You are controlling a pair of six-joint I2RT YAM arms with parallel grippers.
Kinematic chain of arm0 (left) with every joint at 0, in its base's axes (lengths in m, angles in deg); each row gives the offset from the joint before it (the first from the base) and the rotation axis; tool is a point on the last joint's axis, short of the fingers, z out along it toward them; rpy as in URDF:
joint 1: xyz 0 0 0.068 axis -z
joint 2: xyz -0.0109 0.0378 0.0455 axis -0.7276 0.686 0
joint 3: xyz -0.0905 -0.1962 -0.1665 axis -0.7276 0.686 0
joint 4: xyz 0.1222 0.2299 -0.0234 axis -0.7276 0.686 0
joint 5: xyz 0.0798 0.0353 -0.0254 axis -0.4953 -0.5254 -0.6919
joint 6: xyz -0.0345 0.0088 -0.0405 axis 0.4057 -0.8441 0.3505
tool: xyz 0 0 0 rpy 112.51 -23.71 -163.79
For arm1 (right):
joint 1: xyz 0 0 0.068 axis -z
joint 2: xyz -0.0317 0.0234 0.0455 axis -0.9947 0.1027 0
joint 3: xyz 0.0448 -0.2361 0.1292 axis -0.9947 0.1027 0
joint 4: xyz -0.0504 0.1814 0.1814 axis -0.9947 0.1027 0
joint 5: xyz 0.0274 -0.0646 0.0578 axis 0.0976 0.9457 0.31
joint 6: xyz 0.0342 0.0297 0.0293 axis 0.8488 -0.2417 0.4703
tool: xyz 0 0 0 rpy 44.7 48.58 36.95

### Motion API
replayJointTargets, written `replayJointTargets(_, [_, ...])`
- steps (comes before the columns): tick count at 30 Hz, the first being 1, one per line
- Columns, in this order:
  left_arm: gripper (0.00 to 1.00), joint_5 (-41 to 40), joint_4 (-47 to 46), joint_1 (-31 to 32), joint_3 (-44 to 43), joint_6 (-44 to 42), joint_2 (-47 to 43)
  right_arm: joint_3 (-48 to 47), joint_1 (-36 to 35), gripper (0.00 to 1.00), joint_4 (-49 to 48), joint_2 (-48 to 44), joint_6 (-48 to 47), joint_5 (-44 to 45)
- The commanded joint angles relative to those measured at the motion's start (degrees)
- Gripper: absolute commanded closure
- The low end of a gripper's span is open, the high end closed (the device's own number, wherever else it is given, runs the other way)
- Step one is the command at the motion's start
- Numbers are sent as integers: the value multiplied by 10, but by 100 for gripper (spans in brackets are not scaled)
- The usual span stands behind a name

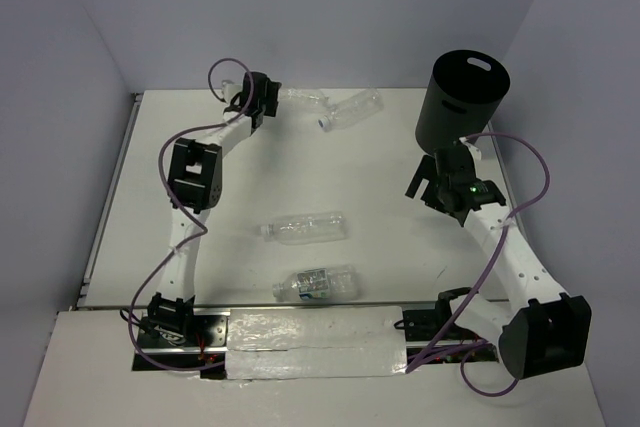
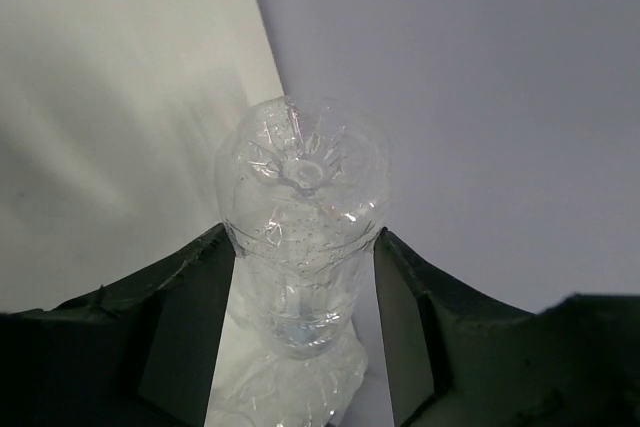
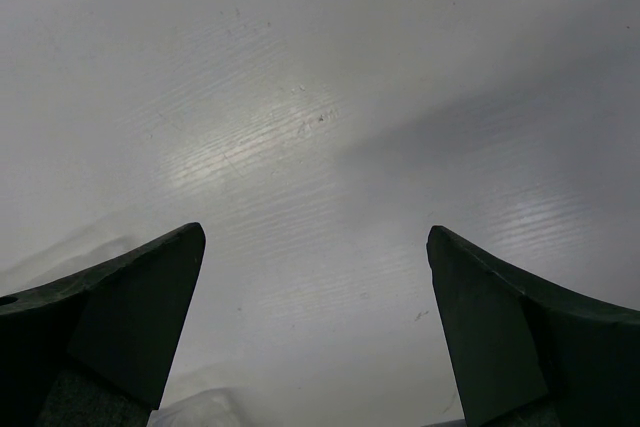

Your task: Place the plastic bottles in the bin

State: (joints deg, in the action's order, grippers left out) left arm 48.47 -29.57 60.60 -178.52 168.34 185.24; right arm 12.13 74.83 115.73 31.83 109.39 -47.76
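The black bin (image 1: pixel 462 97) stands at the far right of the table. My left gripper (image 1: pixel 266 97) is at the far left, closing on a clear bottle (image 1: pixel 300 99). In the left wrist view that bottle (image 2: pixel 303 172) sits between both fingers (image 2: pixel 190 317) with its ribbed base towards the camera. A second clear bottle (image 1: pixel 352 109) lies just right of it. A third (image 1: pixel 305 228) lies mid-table. The blue-labelled bottle (image 1: pixel 318 284) lies near the front. My right gripper (image 1: pixel 422 184) is open and empty beside the bin's foot, over bare table (image 3: pixel 315 237).
Grey walls close the back and both sides of the white table (image 1: pixel 380 177). A taped white strip (image 1: pixel 315 342) runs along the front edge between the arm bases. Purple cables (image 1: pixel 175 247) hang along both arms.
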Motion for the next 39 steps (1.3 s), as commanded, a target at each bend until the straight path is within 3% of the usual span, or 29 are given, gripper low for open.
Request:
replayJointTargets(1, [36, -51, -9, -6, 33, -106, -114, -21, -11, 0, 6, -25, 7, -1])
replayJointTargets(9, [38, -95, -12, -19, 75, -244, -260, -19, -22, 0, 19, -79, 12, -5])
replayJointTargets(14, [39, -60, 23, -31, 24, -336, -304, -35, -26, 0, 25, -81, 7, -6])
replayJointTargets(19, [40, 15, 94, -35, 2, -409, -341, -55, -29, 0, 26, -86, -7, -11])
replayJointTargets(29, [41, 180, 165, -31, 49, -518, -435, -69, -30, 0, 39, -109, -31, -26])
replayJointTargets(39, [41, 433, 284, 16, 61, -600, -443, -203, -57, 0, 45, -63, -101, -211])
